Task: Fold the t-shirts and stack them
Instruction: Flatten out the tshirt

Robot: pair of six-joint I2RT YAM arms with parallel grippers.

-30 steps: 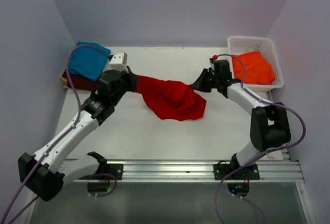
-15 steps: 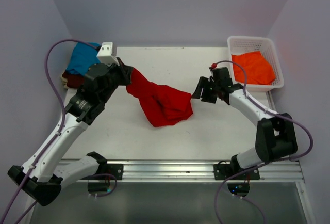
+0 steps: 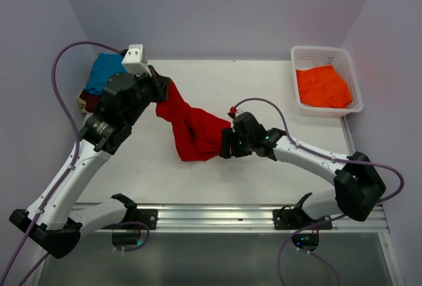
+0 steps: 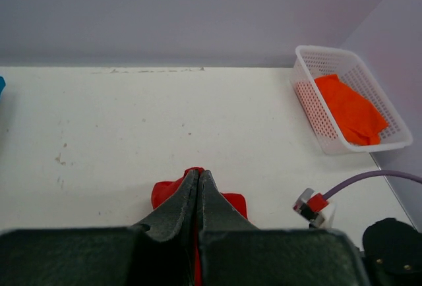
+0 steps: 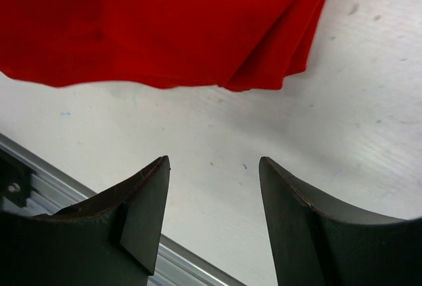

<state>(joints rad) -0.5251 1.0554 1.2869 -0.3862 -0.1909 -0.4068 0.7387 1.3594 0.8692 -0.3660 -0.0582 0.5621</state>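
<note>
A bright red t-shirt (image 3: 191,128) hangs stretched from my left gripper (image 3: 163,92) down onto the table. That gripper is shut on the shirt's upper end, and red cloth (image 4: 167,191) shows past its closed fingers (image 4: 198,175). My right gripper (image 3: 225,146) is open at the shirt's lower right edge; in its wrist view the red cloth (image 5: 165,29) lies just beyond the gripper (image 5: 214,164), with bare table between the fingers. A teal t-shirt (image 3: 105,72) lies on a maroon t-shirt (image 3: 88,101) at the far left. An orange t-shirt (image 3: 322,85) (image 4: 353,111) is in the basket.
The white lattice basket (image 3: 316,50) (image 4: 310,105) stands at the far right corner, against the right wall. A metal rail (image 3: 217,215) runs along the near table edge. The right arm's purple cable (image 3: 264,101) arches above the table.
My right gripper let go of the red shirt, opened, and swung left and nearer, to the shirt's lower edge. My left gripper rose and moved back-left, dragging the shirt with it.
</note>
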